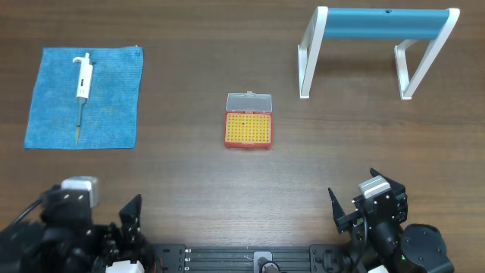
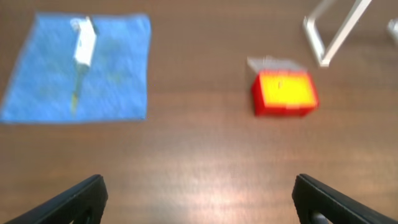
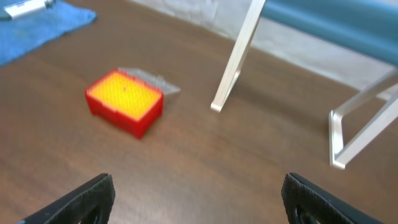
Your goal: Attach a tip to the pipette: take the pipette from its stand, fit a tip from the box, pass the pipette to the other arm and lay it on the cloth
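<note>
A white pipette [image 1: 82,82] with a yellow tip lies on the blue cloth [image 1: 114,106] at the table's far left; in the left wrist view the pipette [image 2: 83,50] rests on that cloth [image 2: 118,68]. The red tip box [image 1: 248,130] with yellow tips stands open mid-table, also seen as the tip box [image 2: 284,93] and tip box [image 3: 126,101]. The blue-and-white stand [image 1: 379,24] sits at the back right with nothing hanging on it. My left gripper [image 2: 198,199] is open near the front edge, holding nothing. My right gripper [image 3: 196,196] is open too, low at the front right.
The stand's white legs [image 3: 236,56] rise ahead of the right gripper. Bare brown table [image 1: 189,182] stretches between the box and both arms.
</note>
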### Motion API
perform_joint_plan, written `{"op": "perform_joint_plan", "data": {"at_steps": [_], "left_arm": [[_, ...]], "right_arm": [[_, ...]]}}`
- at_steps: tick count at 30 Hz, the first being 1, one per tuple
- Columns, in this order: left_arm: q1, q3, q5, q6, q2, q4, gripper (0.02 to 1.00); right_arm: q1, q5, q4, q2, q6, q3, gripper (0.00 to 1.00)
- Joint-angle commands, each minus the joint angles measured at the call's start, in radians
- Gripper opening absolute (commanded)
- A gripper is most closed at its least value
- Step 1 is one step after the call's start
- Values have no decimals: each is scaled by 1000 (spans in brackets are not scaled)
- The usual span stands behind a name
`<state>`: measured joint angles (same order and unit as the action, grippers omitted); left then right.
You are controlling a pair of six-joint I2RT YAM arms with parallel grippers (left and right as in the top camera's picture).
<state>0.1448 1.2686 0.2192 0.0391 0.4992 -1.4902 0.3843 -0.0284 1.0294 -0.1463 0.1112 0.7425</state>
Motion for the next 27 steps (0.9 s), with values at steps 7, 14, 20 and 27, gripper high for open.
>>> {"op": "perform_joint_plan", "data": {"at_steps": [7,14,20,27], "left_arm": [[-130,-183,-10,-1,-145,310,961],[-97,-879,-27,-1,-480,1218,961],[-101,-1222,-24,-2,-496,1539,961],[-101,-1263,-26,-2,-496,1427,963]], "right_arm": [[-2,-13,84,5,10,-2,871],[-2,-13,84,5,10,-2,869],[-2,-13,84,5,10,-1,869],[-2,-13,84,5,10,-1,869]]}}
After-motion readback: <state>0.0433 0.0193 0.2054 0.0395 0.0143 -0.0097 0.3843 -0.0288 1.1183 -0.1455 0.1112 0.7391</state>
